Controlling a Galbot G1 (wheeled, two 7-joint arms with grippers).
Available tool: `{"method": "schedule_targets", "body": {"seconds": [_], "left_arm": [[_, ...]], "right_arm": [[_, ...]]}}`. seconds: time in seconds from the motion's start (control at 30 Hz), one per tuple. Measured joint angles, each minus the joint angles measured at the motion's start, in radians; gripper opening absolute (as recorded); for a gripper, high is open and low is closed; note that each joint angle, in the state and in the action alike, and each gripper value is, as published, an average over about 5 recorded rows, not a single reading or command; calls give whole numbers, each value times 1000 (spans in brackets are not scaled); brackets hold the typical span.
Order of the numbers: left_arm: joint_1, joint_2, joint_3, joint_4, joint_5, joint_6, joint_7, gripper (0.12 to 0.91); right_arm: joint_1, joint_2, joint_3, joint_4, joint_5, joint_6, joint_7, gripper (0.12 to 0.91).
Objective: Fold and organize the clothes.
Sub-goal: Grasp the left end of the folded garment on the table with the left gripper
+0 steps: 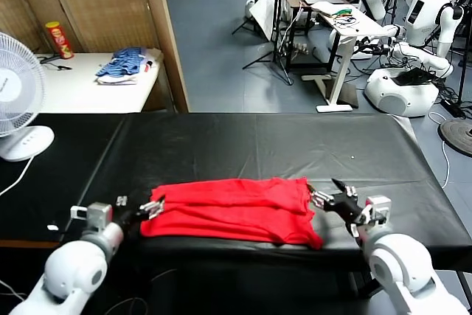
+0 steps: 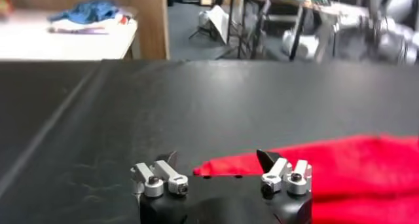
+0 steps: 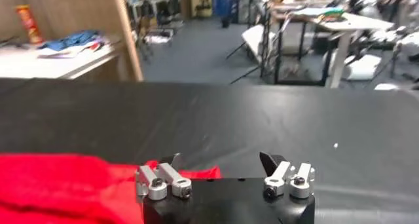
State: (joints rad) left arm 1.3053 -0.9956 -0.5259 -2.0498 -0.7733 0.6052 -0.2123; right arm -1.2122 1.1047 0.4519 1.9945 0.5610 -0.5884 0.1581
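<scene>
This is a robotics lab: white humanoid robots point(image 1: 413, 57), camera tripods point(image 1: 274, 49) and cluttered desks point(image 1: 346, 20) stand on grey floor.

Head looks down; wrists low, sharing table point(image 1: 258, 145).

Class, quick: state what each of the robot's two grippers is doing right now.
Left gripper: jaws open, holding nothing, at the left end of the red T-shirt.
Right gripper: jaws open, holding nothing, at the shirt's right end.
</scene>
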Motion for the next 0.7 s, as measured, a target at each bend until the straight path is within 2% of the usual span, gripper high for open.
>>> {"method": "schedule_targets", "body": {"seconds": [0.13, 0.37, 0.43, 0.53, 0.63, 0.7], "left_arm": [[-44, -30, 24, 44, -24, -2, -6, 798], [-78, -48, 41, 124, -36, -5, 2, 798], [-85, -50, 43, 144, -36, -7, 7, 796], [-88, -55, 46, 167, -38, -6, 8, 764], [-83, -57, 48, 176, -43, -5, 11, 644], [-82, -58, 50, 176, -42, -7, 17, 527]], "right_arm": [[33, 44, -30, -66, -13, -1, 5, 798], [73, 98, -61, -149, -41, 0, -3, 780], [77, 109, -64, -165, -48, 1, -7, 733], [79, 124, -65, -183, -63, 6, -13, 604], [79, 135, -69, -194, -80, 14, -19, 443], [77, 140, -73, -198, -90, 21, -21, 327]]}}
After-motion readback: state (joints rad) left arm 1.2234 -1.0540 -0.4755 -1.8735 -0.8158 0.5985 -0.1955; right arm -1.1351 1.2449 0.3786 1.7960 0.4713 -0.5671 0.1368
